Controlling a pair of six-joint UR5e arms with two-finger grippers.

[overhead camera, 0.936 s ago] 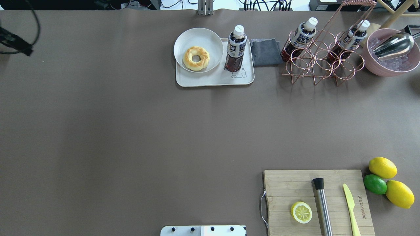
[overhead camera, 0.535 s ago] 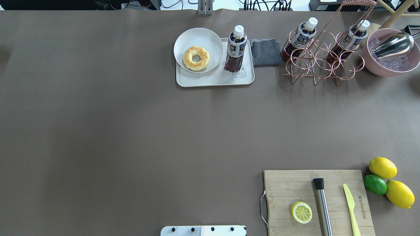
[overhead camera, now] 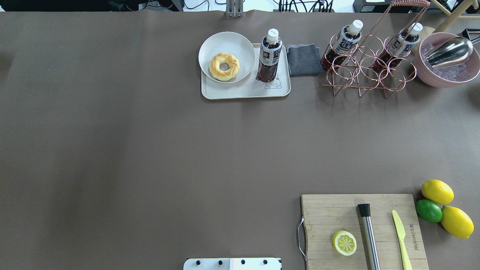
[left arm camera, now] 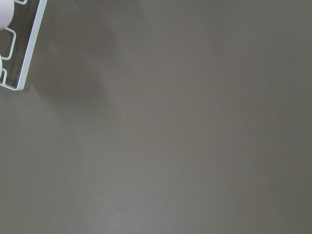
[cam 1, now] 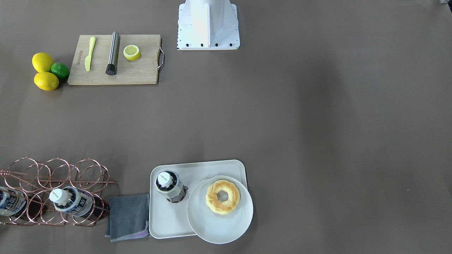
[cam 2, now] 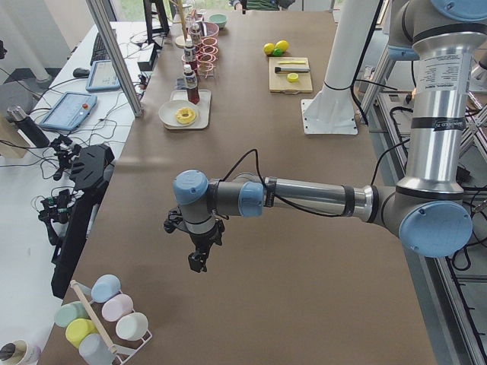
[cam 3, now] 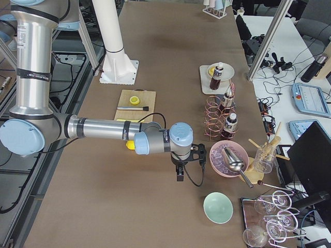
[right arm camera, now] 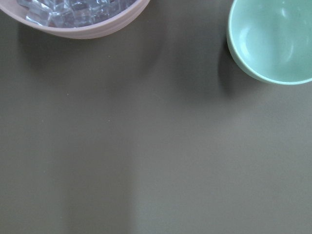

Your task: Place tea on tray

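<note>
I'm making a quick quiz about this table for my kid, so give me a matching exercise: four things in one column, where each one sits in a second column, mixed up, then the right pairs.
Things:
1. upright tea bottle
2. doughnut
3. lemon half
4. metal scoop

Places:
A. in the pink bowl of ice
B. on the cutting board
C. on the round plate
D. straight on the white tray

Pairs: 1-D, 2-C, 3-B, 4-A.

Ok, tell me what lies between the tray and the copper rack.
A folded grey cloth lies between the tray and the copper rack, clearest in the overhead view.
</note>
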